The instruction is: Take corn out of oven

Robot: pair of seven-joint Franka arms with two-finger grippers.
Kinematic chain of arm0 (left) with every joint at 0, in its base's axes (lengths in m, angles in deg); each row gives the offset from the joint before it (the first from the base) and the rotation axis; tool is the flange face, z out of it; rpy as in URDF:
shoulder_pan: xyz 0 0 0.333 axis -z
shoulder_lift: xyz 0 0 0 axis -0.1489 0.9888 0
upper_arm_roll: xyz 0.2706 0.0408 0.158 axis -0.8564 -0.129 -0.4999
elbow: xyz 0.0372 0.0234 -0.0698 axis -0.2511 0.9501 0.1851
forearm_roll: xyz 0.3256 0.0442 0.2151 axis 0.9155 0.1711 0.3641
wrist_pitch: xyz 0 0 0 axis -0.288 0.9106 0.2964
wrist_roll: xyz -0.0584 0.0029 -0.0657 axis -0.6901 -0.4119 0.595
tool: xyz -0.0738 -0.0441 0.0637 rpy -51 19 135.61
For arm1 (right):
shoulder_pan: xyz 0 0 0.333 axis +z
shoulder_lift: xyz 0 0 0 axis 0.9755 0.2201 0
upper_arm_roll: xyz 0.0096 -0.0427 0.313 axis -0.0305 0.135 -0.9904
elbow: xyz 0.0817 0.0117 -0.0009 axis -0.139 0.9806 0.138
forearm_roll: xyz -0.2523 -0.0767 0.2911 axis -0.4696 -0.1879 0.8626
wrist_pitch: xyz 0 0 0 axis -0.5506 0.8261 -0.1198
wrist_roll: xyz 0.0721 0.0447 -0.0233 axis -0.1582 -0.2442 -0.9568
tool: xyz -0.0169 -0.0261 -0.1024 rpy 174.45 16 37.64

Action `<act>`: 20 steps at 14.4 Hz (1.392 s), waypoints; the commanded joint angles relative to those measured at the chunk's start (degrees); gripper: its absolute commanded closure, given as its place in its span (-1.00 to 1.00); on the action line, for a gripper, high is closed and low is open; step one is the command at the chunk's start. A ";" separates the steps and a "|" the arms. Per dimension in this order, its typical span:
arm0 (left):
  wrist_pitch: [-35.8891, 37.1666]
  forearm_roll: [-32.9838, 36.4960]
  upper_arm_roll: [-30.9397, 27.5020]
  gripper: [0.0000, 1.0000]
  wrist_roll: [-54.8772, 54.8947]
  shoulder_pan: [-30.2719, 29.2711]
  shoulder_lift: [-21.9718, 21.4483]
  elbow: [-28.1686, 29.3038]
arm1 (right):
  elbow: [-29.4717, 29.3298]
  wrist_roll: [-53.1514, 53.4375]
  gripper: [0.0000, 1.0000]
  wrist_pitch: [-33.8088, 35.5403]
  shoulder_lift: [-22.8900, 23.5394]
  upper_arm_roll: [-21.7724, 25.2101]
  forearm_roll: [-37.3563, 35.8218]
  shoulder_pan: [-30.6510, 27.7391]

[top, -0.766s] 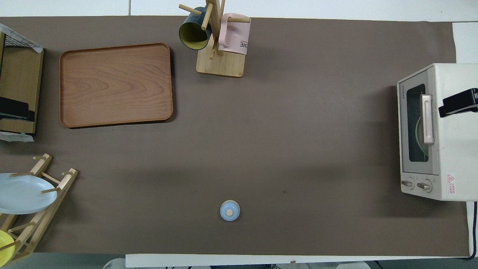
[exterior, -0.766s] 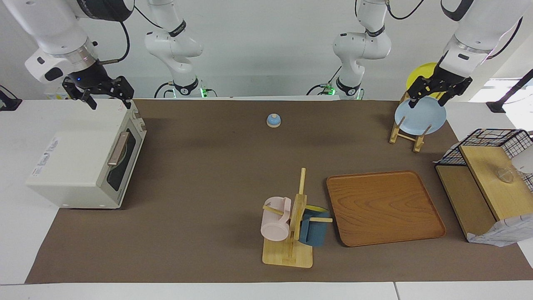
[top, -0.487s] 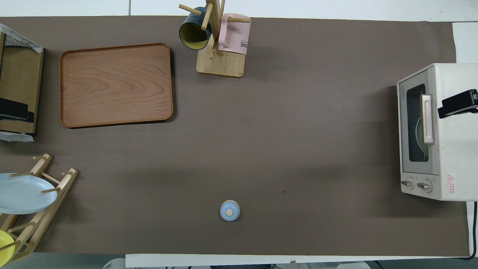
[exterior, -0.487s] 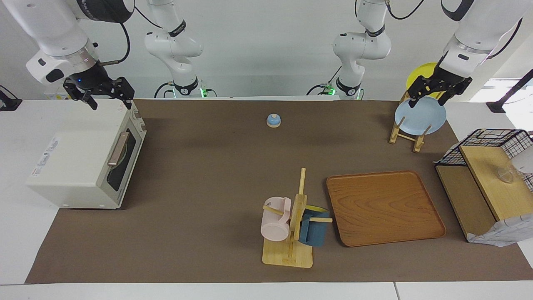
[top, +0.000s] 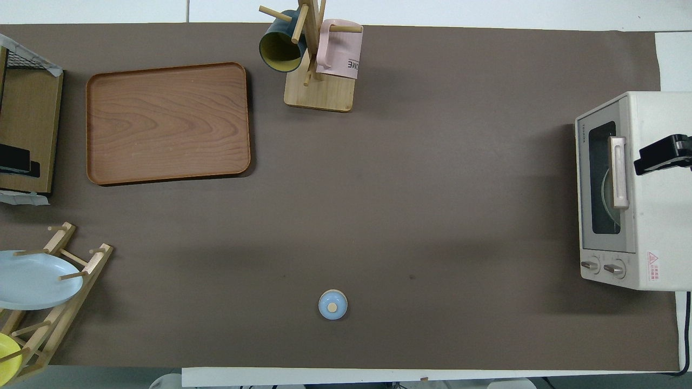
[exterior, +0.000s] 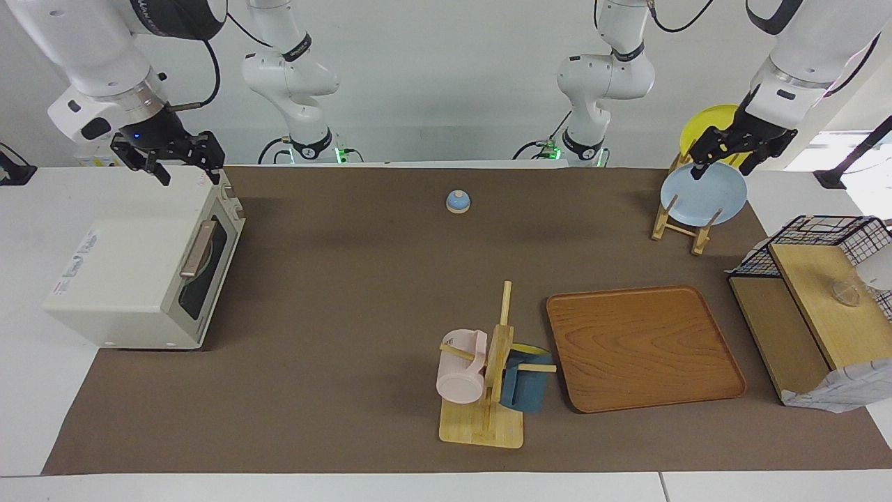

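No sight of the corn itself: the oven sits at the right arm's end of the worktop with its dark glass door shut, and behind the tan handle only a pale curved rim shows through the glass, so whether the corn lies in there cannot be told. The right tool hangs over the oven's top, about midway along it, its jaws apart and grasping nothing, clear of the handle, which is below it on the door face. From that tool toward the middle of the worktop comes a small blue bell, standing alone on the brown mat. At the left arm's end, the left tool is released, jaws wide, holding nothing, hovering high, farther from the robots than the wooden plate rack, the light blue plate and the yellow plate standing in that rack. Farther from the robots than the rack lie the wooden tray and, beside it, the mug tree with a pink mug and a blue mug; the black wire basket stands at the worktop's end.
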 commanded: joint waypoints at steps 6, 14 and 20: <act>0.75 0.96 0.33 -1.00 -0.40 -0.44 -0.63 0.06 | 16.46 -2.92 1.00 -17.44 -1.75 0.24 -5.57 -1.55; 0.83 0.96 0.32 -1.00 -0.40 -0.44 -0.63 0.06 | 16.82 3.33 1.00 -21.66 4.23 0.24 -7.44 -1.64; 0.75 0.96 0.41 -1.00 -0.40 -0.44 -0.63 0.06 | 18.48 4.98 1.00 -24.72 6.69 -0.11 -7.71 -0.59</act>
